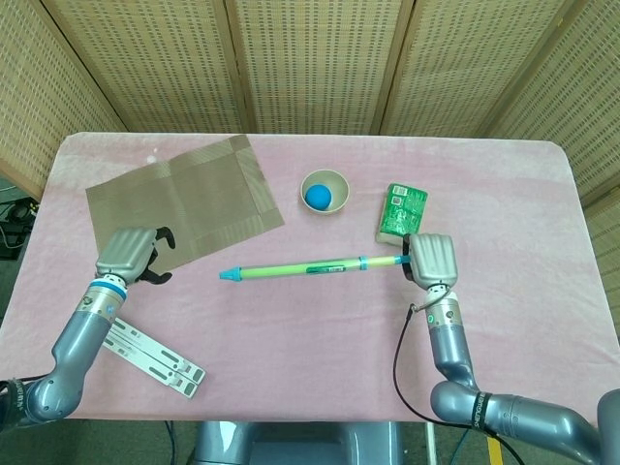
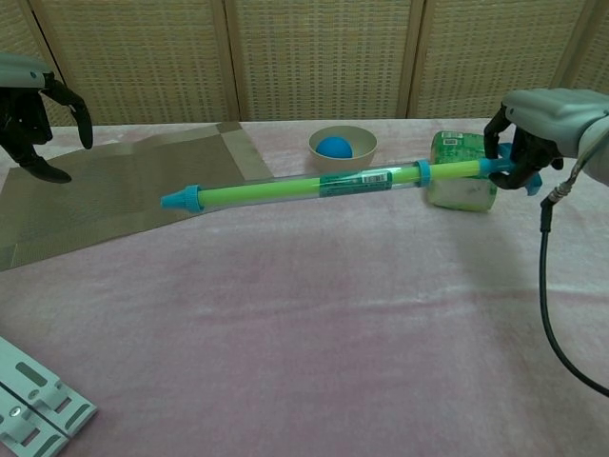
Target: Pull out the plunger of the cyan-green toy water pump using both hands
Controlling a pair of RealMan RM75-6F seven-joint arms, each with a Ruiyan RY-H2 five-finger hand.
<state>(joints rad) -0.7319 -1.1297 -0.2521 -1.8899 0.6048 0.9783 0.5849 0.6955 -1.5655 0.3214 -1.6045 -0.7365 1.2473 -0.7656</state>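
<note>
The cyan-green toy water pump (image 1: 310,267) (image 2: 304,184) hangs level above the pink table, its cyan nozzle pointing left. My right hand (image 1: 427,260) (image 2: 533,133) grips the plunger handle at the pump's right end. My left hand (image 1: 131,255) (image 2: 33,109) hovers over the near edge of the brown placemat (image 1: 184,208) (image 2: 114,190), fingers spread and empty, a good way left of the nozzle.
A beige bowl (image 1: 324,190) (image 2: 343,150) with a blue ball stands behind the pump. A green carton (image 1: 402,211) (image 2: 459,169) lies beside my right hand. A white hinged bracket (image 1: 147,353) (image 2: 33,400) lies near the front left edge.
</note>
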